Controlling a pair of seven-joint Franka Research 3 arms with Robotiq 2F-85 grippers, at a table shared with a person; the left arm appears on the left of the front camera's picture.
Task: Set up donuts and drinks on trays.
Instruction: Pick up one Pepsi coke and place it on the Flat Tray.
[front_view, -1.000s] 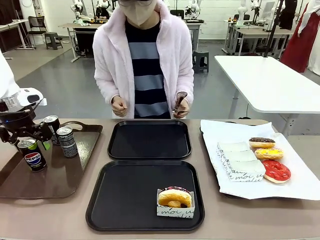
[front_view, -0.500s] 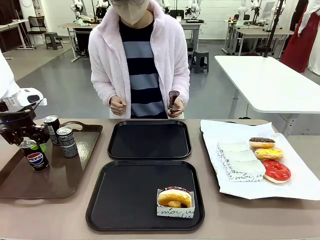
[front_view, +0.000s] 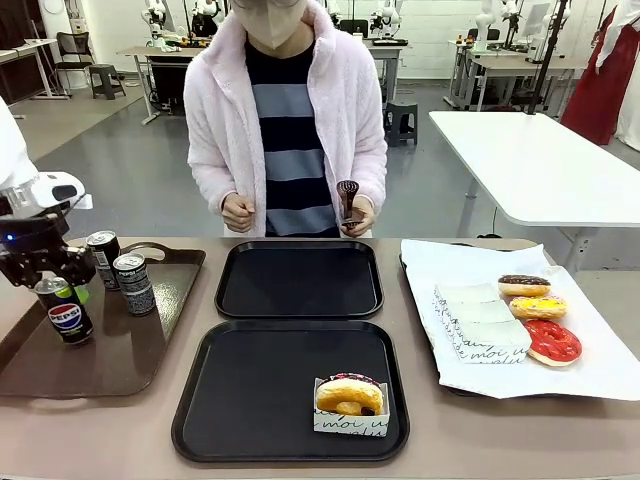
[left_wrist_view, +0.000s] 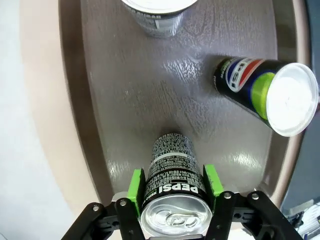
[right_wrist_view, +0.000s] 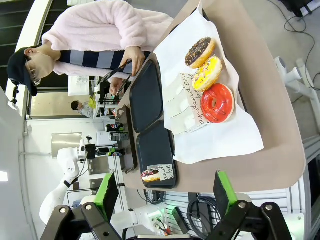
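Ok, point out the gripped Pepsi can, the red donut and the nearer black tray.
Pepsi can (front_view: 68, 318): front view, on its logo label.
red donut (front_view: 566, 346): front view, on the right side of its iced ring.
nearer black tray (front_view: 250, 400): front view, on its bare floor.

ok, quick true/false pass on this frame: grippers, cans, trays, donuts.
1. The left gripper is shut on the Pepsi can. True.
2. The near black tray holds two donuts. False: it holds one golden donut, in a paper holder near its right front corner.
3. The right gripper holds a donut. False: its jaws stand open with nothing between them.
4. A chocolate donut, a yellow donut and a red donut lie on the white paper. True.
5. The other two cans stand on the white paper. False: they stand on the brown tray.
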